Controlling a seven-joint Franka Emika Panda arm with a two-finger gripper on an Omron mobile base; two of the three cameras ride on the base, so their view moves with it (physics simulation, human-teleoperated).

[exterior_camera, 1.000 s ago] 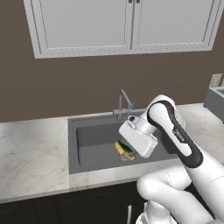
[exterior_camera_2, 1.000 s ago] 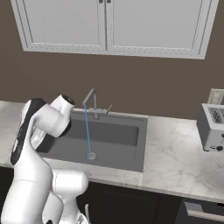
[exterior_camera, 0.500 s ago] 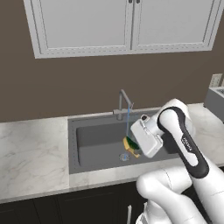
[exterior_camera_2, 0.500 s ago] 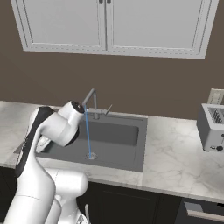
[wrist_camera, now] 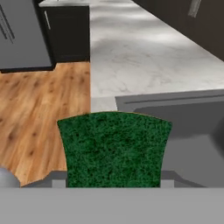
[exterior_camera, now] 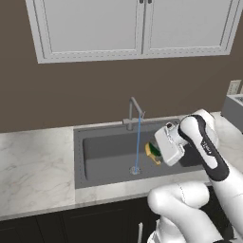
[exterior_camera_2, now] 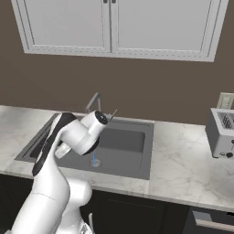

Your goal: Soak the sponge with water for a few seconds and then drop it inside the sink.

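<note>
End effector grips coarse green-topped sponge beside thin water

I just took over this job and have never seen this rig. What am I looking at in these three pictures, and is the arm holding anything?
It is a white robot arm on a driving base, at a kitchen counter. Two pictures come from cameras on the base, behind the arm to its left and right; the third looks along the hand.

In the left base view the gripper is over the sink, holding the sponge just right of the water running from the faucet. The stream lands near the drain; the sponge does not look to be in it.

The hand view shows the sponge's green face up close, with the sink's edge and marble counter beyond.

The right base view shows a toaster on the counter, right of the sink.
</note>
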